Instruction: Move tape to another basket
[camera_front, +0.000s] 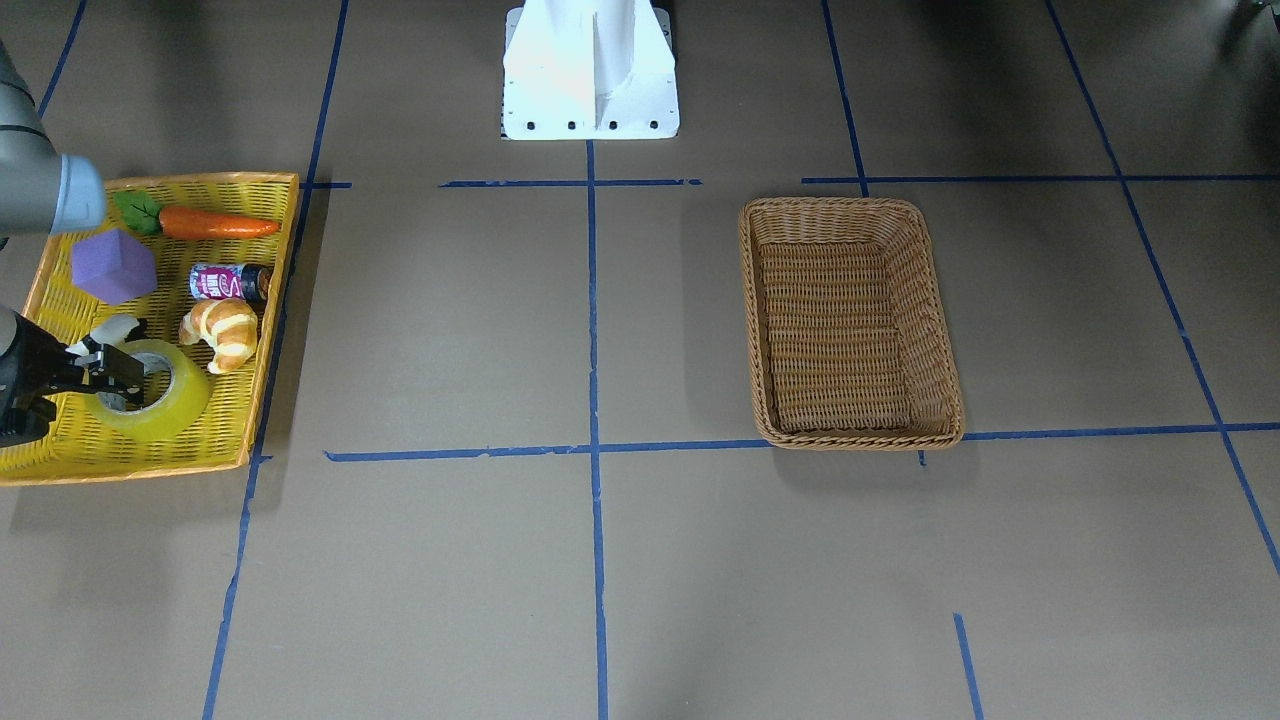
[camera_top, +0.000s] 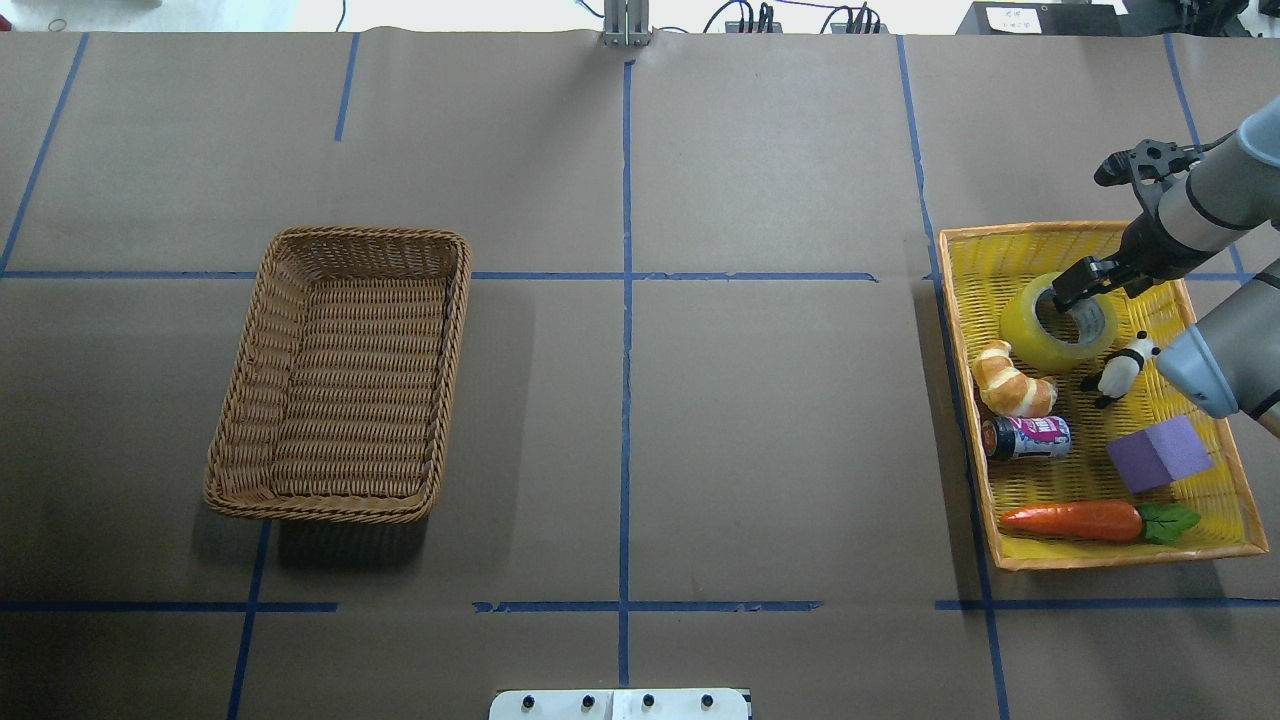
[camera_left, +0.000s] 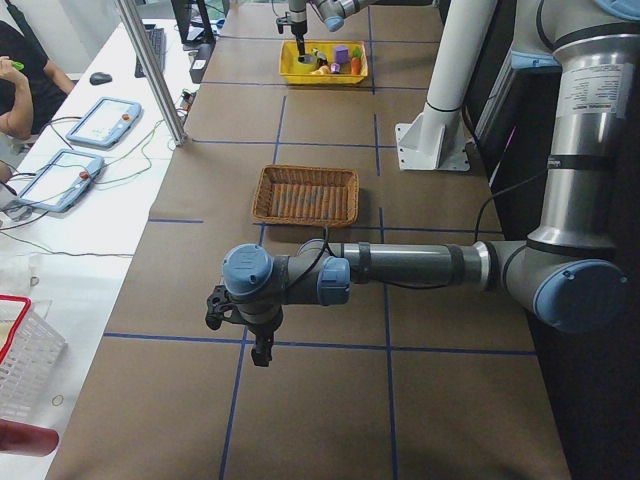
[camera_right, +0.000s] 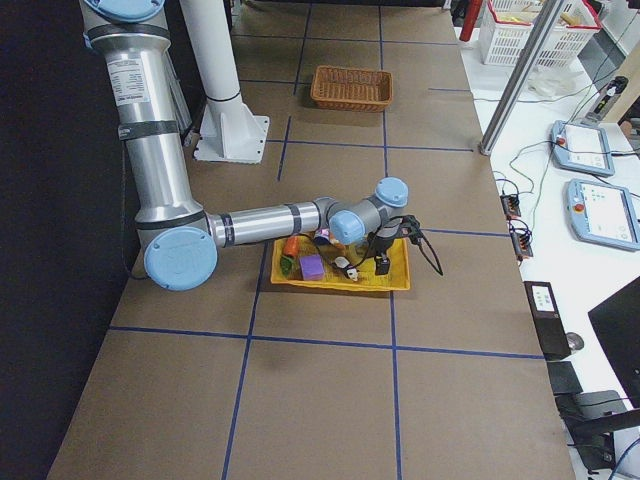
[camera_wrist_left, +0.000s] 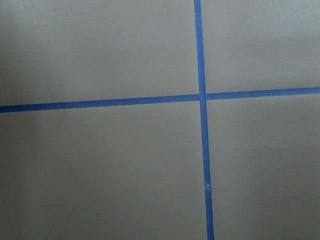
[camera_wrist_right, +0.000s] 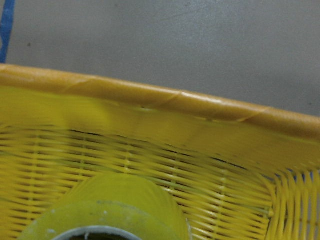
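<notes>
The yellow-green tape (camera_top: 1025, 325) lies flat in the shallow yellow tray (camera_top: 1040, 235), at its far end; it also shows in the front view (camera_front: 180, 405) and the right wrist view (camera_wrist_right: 125, 202). My right gripper (camera_top: 1082, 283) is down at the roll, open, with one finger in the grey core and the other outside the wall. It also shows in the front view (camera_front: 125, 378). The brown wicker basket (camera_top: 250, 400) stands empty on the table's left half. My left gripper (camera_left: 258, 340) hangs over bare table and shows only in the left side view; I cannot tell its state.
In the tray beside the tape lie a croissant (camera_top: 1012, 380), a panda figure (camera_top: 1120, 370), a small can (camera_top: 1028, 438), a purple block (camera_top: 1158, 453) and a carrot (camera_top: 1075, 520). The robot's white base (camera_front: 590, 70) stands at the table's near edge.
</notes>
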